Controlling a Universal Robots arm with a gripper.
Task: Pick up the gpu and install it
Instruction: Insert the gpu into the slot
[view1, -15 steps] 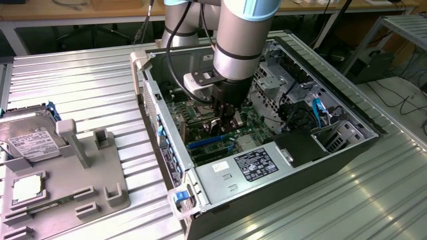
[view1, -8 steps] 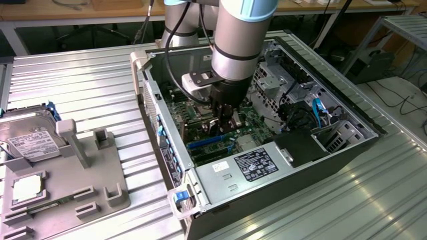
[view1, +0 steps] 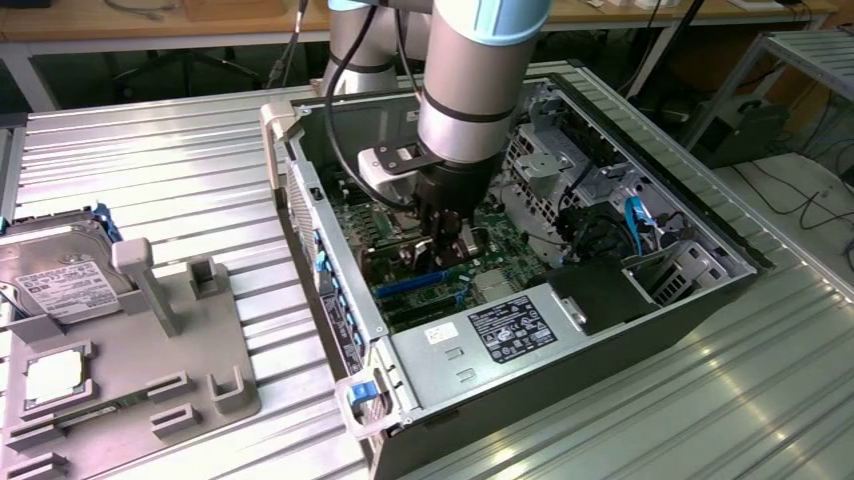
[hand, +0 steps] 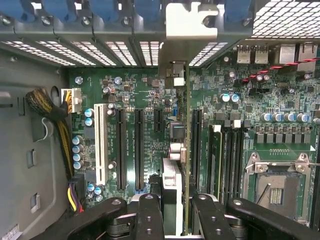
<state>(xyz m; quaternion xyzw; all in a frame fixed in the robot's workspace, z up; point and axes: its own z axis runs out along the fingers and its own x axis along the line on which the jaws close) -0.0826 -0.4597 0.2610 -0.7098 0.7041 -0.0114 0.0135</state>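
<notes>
One ribbed metal table (view1: 174, 170), cluttered room.

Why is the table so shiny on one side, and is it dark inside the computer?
In the exterior view, light glares off the ribbed metal table at that view's right, while the case interior around the gripper lies in shadow. In the wrist view, the motherboard is evenly lit, with bright light through the vent grille; the gpu shows edge-on.

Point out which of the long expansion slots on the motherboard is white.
The white slot is the outermost of the long slots, next to the row of blue capacitors and the yellow-black cable bundle. The other long slots beside it are black.
</notes>
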